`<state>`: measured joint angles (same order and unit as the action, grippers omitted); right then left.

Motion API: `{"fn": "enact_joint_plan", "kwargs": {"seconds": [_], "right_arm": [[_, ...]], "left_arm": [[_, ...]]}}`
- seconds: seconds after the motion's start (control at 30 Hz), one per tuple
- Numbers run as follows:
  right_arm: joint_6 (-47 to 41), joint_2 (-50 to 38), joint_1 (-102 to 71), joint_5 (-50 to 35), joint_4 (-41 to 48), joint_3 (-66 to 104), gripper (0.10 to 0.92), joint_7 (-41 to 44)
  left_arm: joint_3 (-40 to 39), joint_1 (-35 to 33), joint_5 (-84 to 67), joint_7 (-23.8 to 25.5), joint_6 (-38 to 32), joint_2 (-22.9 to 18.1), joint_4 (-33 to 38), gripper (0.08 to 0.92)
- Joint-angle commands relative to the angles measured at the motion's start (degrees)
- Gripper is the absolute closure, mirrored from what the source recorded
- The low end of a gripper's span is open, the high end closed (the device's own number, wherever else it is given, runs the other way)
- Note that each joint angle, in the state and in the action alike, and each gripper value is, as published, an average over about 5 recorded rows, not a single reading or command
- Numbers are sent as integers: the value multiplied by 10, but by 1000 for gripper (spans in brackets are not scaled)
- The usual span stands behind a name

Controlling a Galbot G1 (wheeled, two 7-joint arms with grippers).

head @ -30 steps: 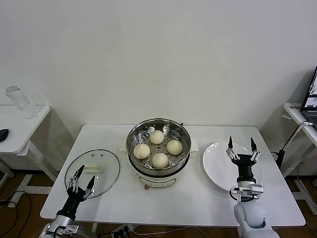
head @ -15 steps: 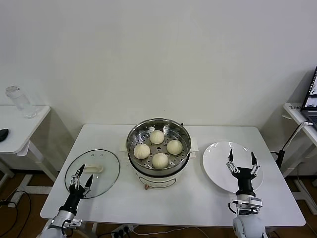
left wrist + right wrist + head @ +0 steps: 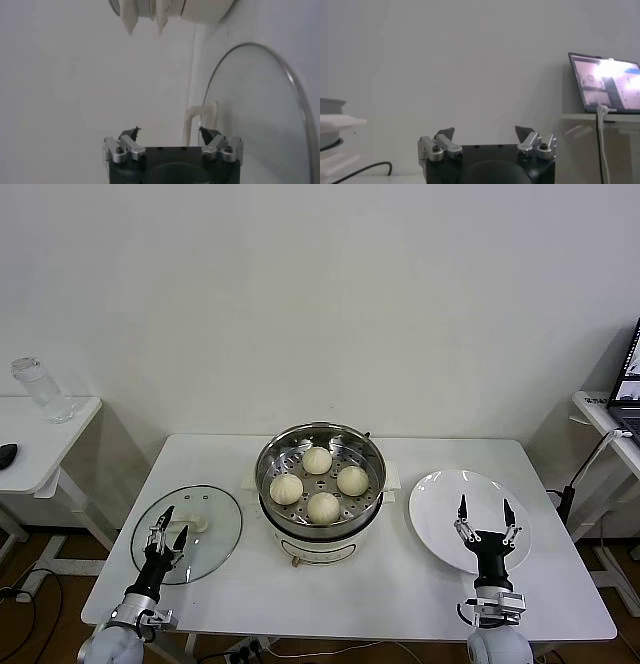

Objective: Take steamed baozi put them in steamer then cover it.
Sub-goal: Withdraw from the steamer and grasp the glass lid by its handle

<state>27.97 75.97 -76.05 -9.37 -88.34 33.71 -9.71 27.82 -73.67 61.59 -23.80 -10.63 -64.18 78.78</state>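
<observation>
The cover (image 3: 187, 533) is laid flat at 9 o'clock from the steamer (image 3: 320, 481), its handle's long axis running left-right; the left pincer (image 3: 168, 531), spread wide, is held over it. Four steamed baozi (image 3: 323, 507) are seated in the steamer. The right pincer (image 3: 486, 518), wide, is held over the plate (image 3: 442, 506) on the white surface (image 3: 380, 584); a laptop (image 3: 605, 83) is seen beyond.

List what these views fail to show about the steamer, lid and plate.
- Steamer: its inside below the four baozi is hidden by the perforated tray, head view.
- Lid: cut off by the left wrist view's edge.
- Plate: part covered by the right gripper, head view; absent from the right wrist view.
</observation>
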Motion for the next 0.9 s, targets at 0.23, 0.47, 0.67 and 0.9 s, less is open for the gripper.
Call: {"fn": "enact_joint_plan", "kwargs": {"seconds": [0.23,0.47,0.67,0.9], "right_arm": [[4,1,-5,11,2,4,203,2],[6,2,-8,14,2,6,203,2],[6,2,-8,16,-1,8,203,2],[3,0,-4,15,-6,8,203,1]], "left_arm": [[-15,50,15,0,25,1,-35,177],[-22,63,16,4,30,1,-45,177],[-28,66,18,17,35,4,-54,177],[-29,67,21,32,37,4,-60,269]]}}
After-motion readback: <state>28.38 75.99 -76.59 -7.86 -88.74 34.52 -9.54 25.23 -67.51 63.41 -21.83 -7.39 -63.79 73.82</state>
